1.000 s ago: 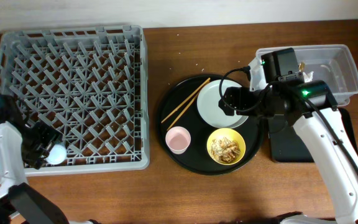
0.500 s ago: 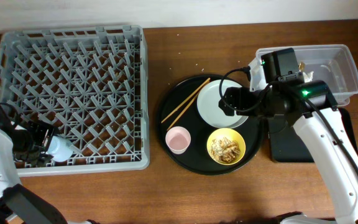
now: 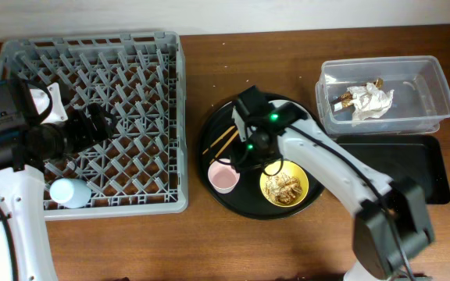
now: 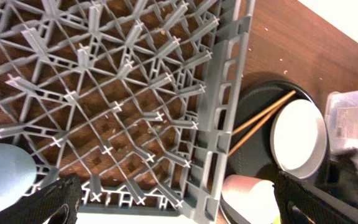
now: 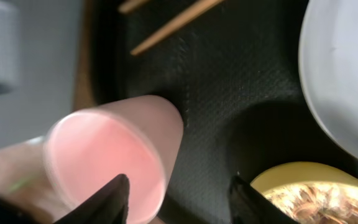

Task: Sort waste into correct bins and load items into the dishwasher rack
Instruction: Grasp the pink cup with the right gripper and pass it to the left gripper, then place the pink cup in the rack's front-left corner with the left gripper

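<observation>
Overhead: looked straight down on whole table (image 3: 287, 47), dishwasher rack (image 3: 131, 94) frame left, clear tub (image 3: 420, 94) upper right. Left wrist: hung over rack's middle, tilted toward round black tray (image 4: 260, 106) at frame right. Right wrist: sat very near, pink cup (image 5: 114, 155) lower left. Shared across all three: cup, chopsticks (image 4: 263, 112), tray.

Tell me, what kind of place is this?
Probably a dish-washing practice spot, not a real kitchen: a wooden table with a grey dishwasher rack, a tray of used dishes, a tub holding rubbish, and robot arms.
</observation>
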Action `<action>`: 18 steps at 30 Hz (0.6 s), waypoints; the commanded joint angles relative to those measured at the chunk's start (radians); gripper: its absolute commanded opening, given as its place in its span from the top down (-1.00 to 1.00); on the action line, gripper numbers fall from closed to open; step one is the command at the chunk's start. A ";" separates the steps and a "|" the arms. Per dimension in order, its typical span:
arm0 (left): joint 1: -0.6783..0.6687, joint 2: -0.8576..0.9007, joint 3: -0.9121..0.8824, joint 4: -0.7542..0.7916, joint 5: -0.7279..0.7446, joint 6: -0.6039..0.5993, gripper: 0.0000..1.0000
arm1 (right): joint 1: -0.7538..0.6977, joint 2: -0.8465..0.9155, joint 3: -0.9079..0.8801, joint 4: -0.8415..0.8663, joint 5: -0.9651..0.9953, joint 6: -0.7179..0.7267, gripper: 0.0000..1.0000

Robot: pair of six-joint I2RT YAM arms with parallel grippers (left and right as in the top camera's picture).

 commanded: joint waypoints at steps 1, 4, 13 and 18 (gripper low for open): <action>-0.004 0.002 0.005 0.005 0.231 0.105 -0.98 | 0.009 0.077 -0.004 0.046 -0.060 0.009 0.59; -0.004 0.002 0.005 0.040 0.452 0.151 -0.98 | 0.000 0.050 -0.002 0.082 -0.105 0.008 0.92; -0.155 0.003 0.005 0.173 0.952 0.150 -0.96 | -0.365 -0.375 0.040 0.276 -1.026 -0.199 0.92; -0.339 0.002 0.005 0.290 1.093 0.150 -0.94 | -0.324 -0.371 0.040 0.377 -1.130 -0.198 0.92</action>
